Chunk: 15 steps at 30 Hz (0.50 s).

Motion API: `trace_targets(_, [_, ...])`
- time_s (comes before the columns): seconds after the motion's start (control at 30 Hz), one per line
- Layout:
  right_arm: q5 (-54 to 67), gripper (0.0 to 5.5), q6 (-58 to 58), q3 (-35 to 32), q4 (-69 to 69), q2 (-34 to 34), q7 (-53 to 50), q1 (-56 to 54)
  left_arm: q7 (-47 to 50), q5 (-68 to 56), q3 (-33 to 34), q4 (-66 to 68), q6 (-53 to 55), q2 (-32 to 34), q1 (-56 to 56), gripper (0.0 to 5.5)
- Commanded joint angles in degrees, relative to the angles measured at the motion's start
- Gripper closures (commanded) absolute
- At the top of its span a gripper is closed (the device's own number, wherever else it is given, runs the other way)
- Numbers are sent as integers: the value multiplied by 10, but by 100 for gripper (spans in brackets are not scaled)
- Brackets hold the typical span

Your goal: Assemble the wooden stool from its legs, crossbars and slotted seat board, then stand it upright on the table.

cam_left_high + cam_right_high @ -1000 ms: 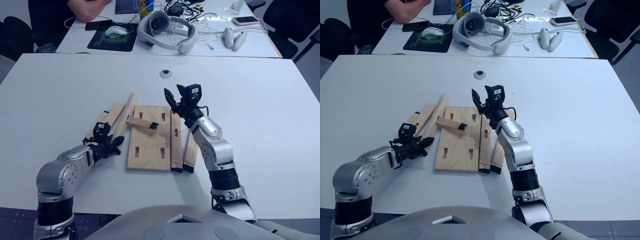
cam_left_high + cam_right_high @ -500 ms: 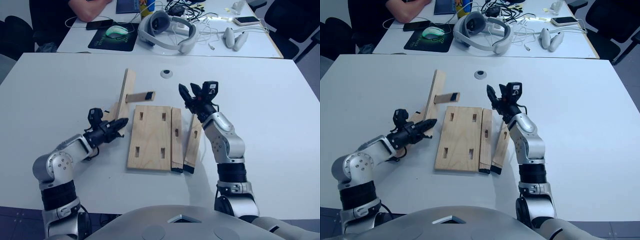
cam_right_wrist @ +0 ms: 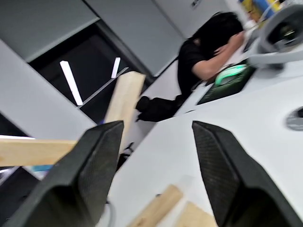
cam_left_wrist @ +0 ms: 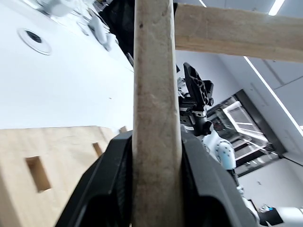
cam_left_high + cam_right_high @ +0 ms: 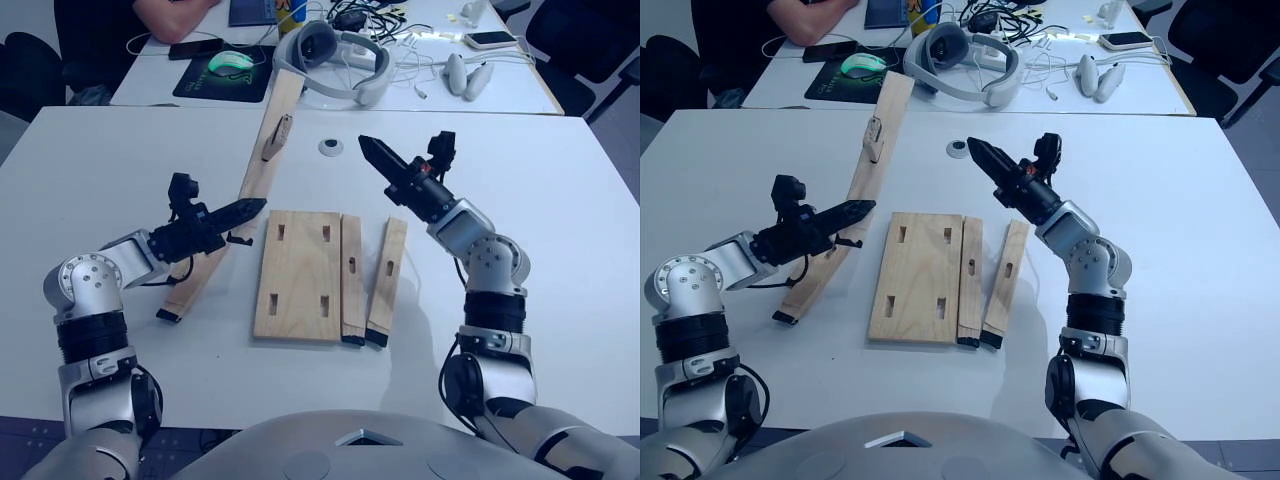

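The seat board lies flat on the table, with two loose legs just beside it on the right. The left gripper is shut tight on a long leg with a short crossbar on it — the leg leans up, left of the board. The right gripper hangs above the table, fingers apart, holding nothing.

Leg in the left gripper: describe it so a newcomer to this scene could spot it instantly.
On the white table, find the flat slotted seat board; to its left the left gripper clamps a long wooden leg. Unlike the two strips lying flat right of the board, it is tilted up, with a short crossbar stub near its raised end.
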Motion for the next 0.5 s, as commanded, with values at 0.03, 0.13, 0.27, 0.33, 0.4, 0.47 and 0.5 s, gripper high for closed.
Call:
trace_targets(0.03, [46, 281, 43, -5, 8, 23, -15, -23, -25, -9, -27, 17, 10, 1, -22, 444])
trace_targets(0.13, [61, 281, 55, -6, 19, 39, -27, -30, -30, -12, -48, 8, 17, -5, -20, 444])
trace_targets(0.27, [78, 281, 63, -15, 25, 48, -39, -34, -39, -16, -75, -7, 31, -7, -13, 444])
trace_targets(0.33, [81, 281, 65, -15, 29, 49, -40, -37, -42, -16, -84, -15, 35, -6, -6, 444])
trace_targets(0.4, [79, 281, 65, -11, 31, 46, -40, -38, -45, -18, -91, -21, 39, -4, -2, 444])
trace_targets(0.47, [82, 281, 64, -14, 35, 46, -42, -39, -50, -19, -97, -25, 44, 1, 2, 444])
trace_targets(0.5, [84, 281, 65, -15, 37, 46, -42, -40, -52, -20, -99, -28, 47, 4, 4, 444])
